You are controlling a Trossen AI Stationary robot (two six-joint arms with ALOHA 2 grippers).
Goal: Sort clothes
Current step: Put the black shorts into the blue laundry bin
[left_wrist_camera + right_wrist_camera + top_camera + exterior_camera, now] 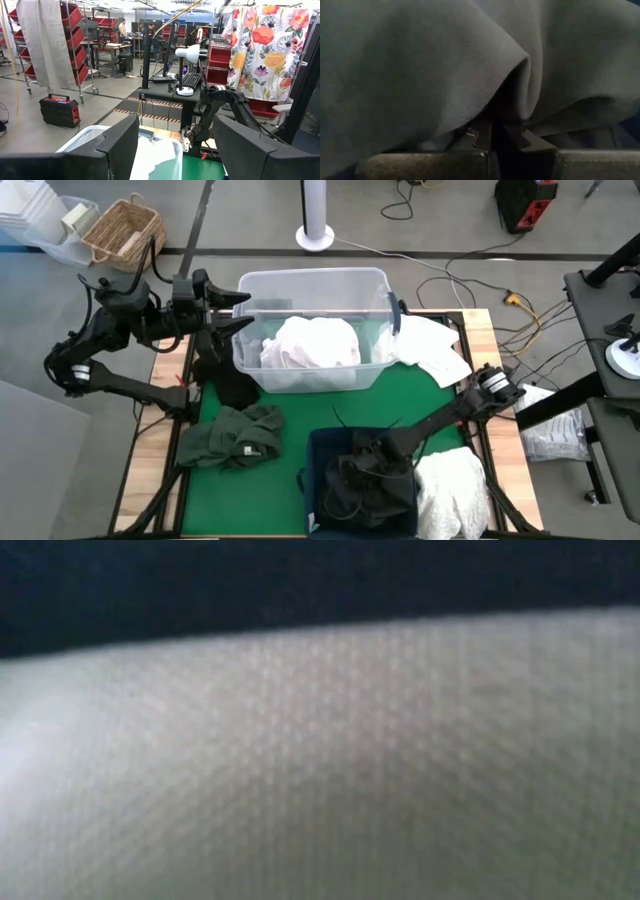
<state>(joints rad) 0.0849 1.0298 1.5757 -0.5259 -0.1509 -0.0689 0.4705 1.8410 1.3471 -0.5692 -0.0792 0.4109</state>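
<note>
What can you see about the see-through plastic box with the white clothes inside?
The clear plastic tub is a see-through rectangular box with rounded corners and no lid. It stands upright at the far middle of the table, partly on the green mat. A crumpled white garment fills much of it. Another white garment lies against its right end, and a black garment lies at its near left corner. The left end effector, open, hovers at its left rim.

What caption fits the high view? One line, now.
Right gripper shut on dark cloth in the navy bin; left gripper open at the clear tub.
</note>
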